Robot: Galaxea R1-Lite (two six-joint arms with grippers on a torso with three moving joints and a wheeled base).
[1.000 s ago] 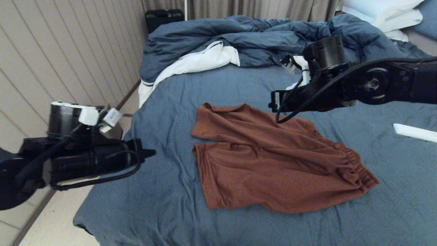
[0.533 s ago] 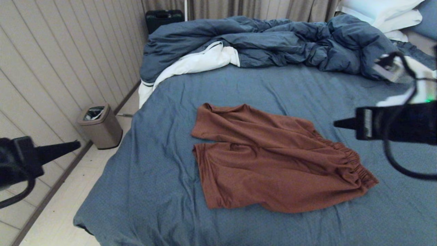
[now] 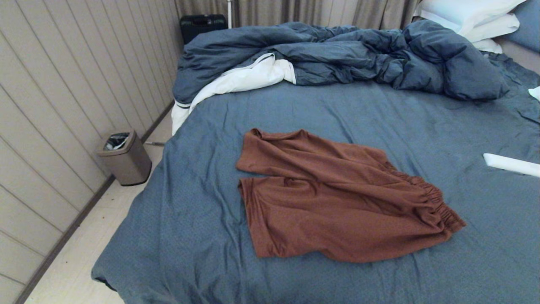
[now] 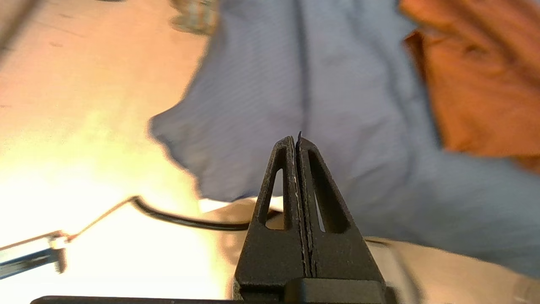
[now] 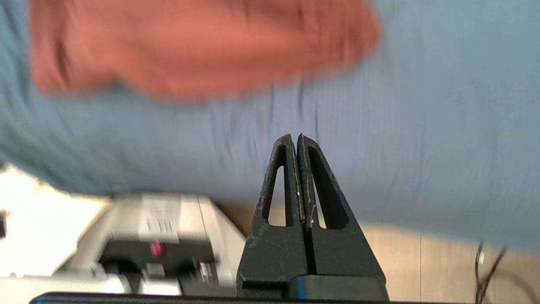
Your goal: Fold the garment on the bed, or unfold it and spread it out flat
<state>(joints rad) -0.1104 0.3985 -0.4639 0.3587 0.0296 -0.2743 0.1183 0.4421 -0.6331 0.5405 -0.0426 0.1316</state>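
Note:
The rust-brown shorts (image 3: pixel 337 198) lie spread on the slate-blue bed sheet (image 3: pixel 295 109), leg openings toward the left, gathered waistband at the right; drawstring and print are hidden. Neither arm shows in the head view. In the left wrist view my left gripper (image 4: pixel 296 139) is shut and empty, held off the bed's near left corner, with the shorts (image 4: pixel 476 84) far ahead of it. In the right wrist view my right gripper (image 5: pixel 294 138) is shut and empty over the bed's front edge, the shorts (image 5: pixel 198 46) well beyond it.
A bunched blue duvet (image 3: pixel 337 55) with white lining fills the far side of the bed. White pillows (image 3: pixel 472 17) lie at the back right. A white flat object (image 3: pixel 510 164) rests on the sheet at right. A small bin (image 3: pixel 123 157) stands on the floor at left.
Both arms have pulled back out of the head view, the left toward the left and the right toward the right. The shorts have not moved.

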